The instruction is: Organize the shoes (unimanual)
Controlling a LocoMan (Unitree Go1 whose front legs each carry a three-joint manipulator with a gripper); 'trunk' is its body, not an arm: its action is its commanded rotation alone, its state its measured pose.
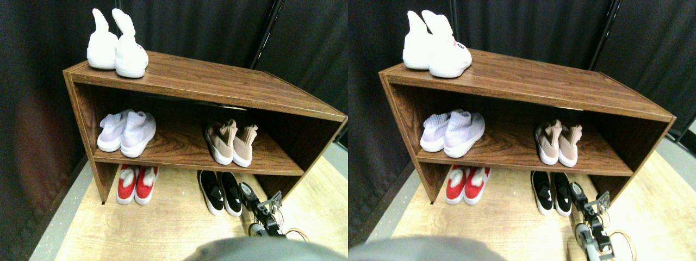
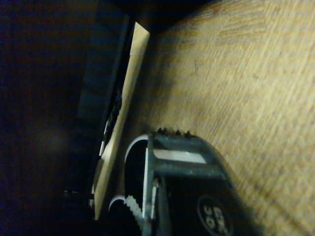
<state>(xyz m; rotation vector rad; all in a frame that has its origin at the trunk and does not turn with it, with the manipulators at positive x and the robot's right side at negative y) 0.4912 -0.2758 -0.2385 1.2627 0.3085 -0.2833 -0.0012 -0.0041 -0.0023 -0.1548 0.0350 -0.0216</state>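
The shoes [image 1: 231,142], a beige-tan knit pair with white soles, stand side by side on the right part of the middle shelf, toes toward me. My right gripper [image 1: 262,198] hangs low over the floor at the shelf's lower right, just right of a black pair [image 1: 220,191]. Its two fingers stand apart with nothing between them, and it is well below the beige pair, touching no shoe. The wrist view shows my gripper, pale wood floor [image 2: 236,73], a light board edge [image 2: 125,108] and darkness beside it.
The brown wooden shelf unit [image 1: 217,81] carries an all-white high-collared pair [image 1: 117,49] on top and a pale lilac-white pair [image 1: 126,132] at the middle shelf's left. A red pair [image 1: 137,184] stands on the floor under the shelf. Dark curtains hang behind.
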